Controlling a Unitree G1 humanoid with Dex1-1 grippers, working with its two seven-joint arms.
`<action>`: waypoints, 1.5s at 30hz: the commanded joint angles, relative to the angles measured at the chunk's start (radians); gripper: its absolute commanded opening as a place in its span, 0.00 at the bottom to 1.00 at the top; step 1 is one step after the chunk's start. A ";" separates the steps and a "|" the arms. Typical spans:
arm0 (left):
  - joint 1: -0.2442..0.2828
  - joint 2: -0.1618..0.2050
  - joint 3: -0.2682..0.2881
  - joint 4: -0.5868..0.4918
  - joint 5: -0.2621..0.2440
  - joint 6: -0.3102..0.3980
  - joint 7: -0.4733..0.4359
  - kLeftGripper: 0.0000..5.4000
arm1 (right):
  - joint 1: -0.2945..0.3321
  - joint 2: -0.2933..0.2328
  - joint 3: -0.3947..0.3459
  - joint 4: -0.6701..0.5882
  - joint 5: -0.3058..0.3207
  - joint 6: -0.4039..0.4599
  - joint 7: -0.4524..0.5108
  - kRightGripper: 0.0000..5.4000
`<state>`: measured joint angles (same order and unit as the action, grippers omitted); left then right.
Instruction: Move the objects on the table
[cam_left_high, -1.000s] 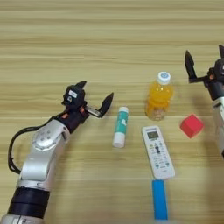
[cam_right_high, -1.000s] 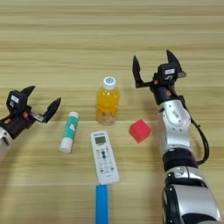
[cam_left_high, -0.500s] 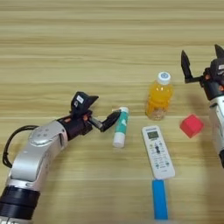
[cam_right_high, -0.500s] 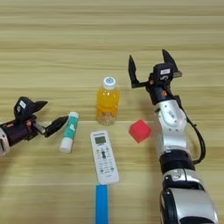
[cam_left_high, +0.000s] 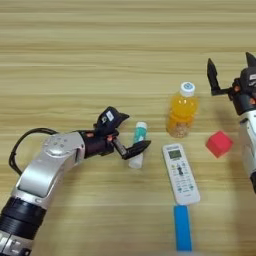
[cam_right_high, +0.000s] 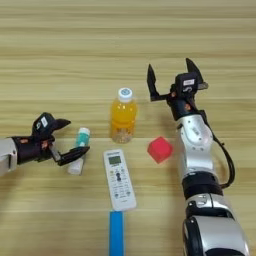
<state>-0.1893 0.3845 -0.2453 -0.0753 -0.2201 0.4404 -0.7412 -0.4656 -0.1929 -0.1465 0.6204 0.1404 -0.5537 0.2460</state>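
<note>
- The left gripper (cam_left_high: 129, 132) sits low over the desk (cam_left_high: 75, 60) with its two black fingers spread apart, holding nothing; one finger (cam_left_high: 136, 148) lies across the lower end of the white-and-teal tube (cam_left_high: 138, 150), the other (cam_left_high: 118, 115) points right, toward its far end (actual contact cannot be made out).
- The tube lies flat, cap end toward the robot, just left of the white remote control (cam_left_high: 180, 172).
- The orange drink bottle (cam_left_high: 182, 111) stands upright beyond the remote, near the tube's far end.
- The flat blue bar (cam_left_high: 182, 233) lies just past the remote's near end, in line with it.
- The right gripper (cam_right_high: 172, 80) hangs above the desk, fingers wide apart and empty, to the right of the bottle and beyond the red cube (cam_right_high: 160, 149).
- The cube rests between bottle and right arm, just beside the arm.
</note>
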 joint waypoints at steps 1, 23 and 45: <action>-0.052 -0.005 -0.016 0.019 0.026 0.052 0.022 1.00 | 0.007 0.008 0.005 -0.026 -0.009 0.018 -0.011 1.00; -0.053 -0.013 -0.112 0.024 0.097 0.189 0.078 0.95 | 0.033 0.017 0.017 -0.096 -0.009 0.049 -0.028 1.00; -0.051 0.003 -0.119 0.023 0.116 0.165 0.059 0.54 | 0.034 0.019 0.015 -0.103 -0.007 0.056 -0.029 1.00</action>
<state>-0.2457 0.3750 -0.3601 -0.0476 -0.1194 0.6151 -0.6803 -0.4433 -0.1777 -0.1297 0.5255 0.1397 -0.5109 0.2249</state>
